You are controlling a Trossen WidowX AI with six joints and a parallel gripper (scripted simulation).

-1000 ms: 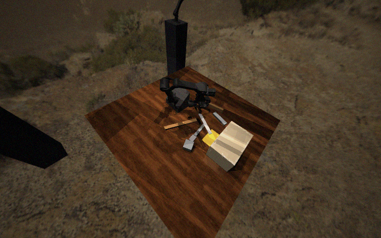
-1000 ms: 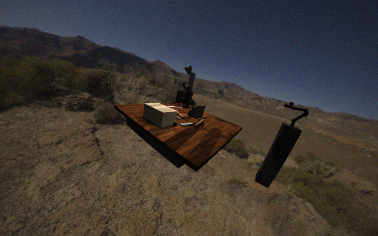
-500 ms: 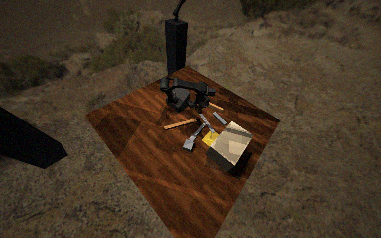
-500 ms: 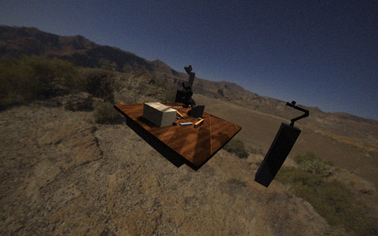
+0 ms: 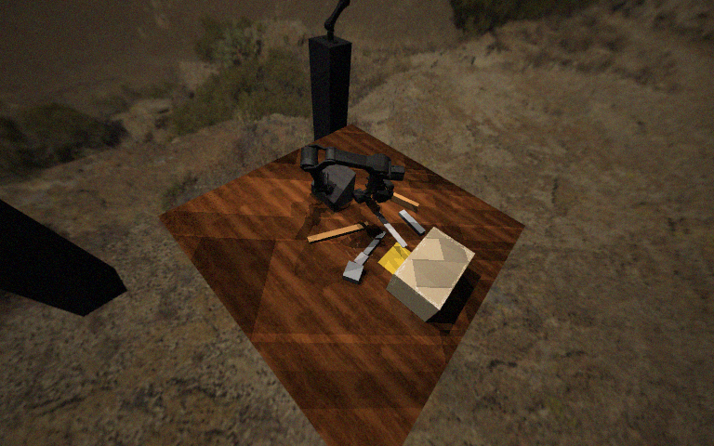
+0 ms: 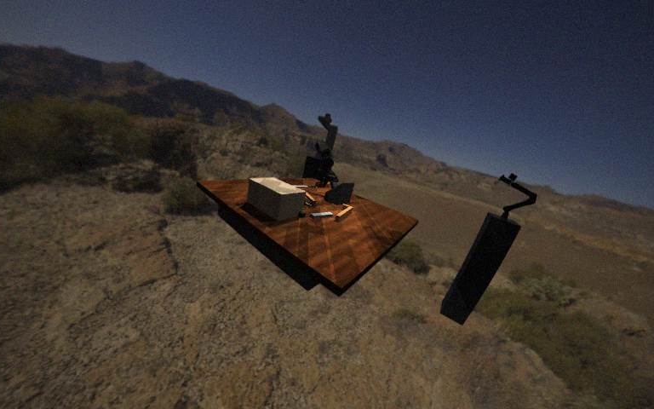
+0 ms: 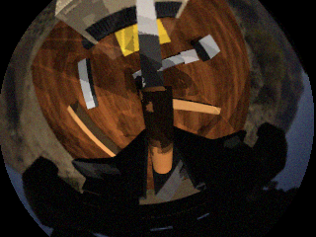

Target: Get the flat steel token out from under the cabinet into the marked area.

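Observation:
My gripper (image 5: 375,203) (image 7: 158,129) is shut on the dark handle of a long flat rod (image 5: 392,230) (image 7: 146,39) with a pale blade. The rod points away from me across the yellow marked area (image 5: 391,258) (image 7: 126,41) toward the beige cabinet (image 5: 432,270) (image 6: 275,198). In the wrist view it passes over the dark gap along the cabinet's bottom edge. The steel token is not visible in any view.
A grey tool with a block head (image 5: 354,270) (image 7: 197,51) lies left of the marked area. A wooden stick (image 5: 336,231) (image 7: 197,107), a short grey bar (image 5: 412,220) (image 7: 87,82) and a second wooden stick (image 5: 406,200) (image 7: 89,128) lie near the arm. Black camera posts stand off the table.

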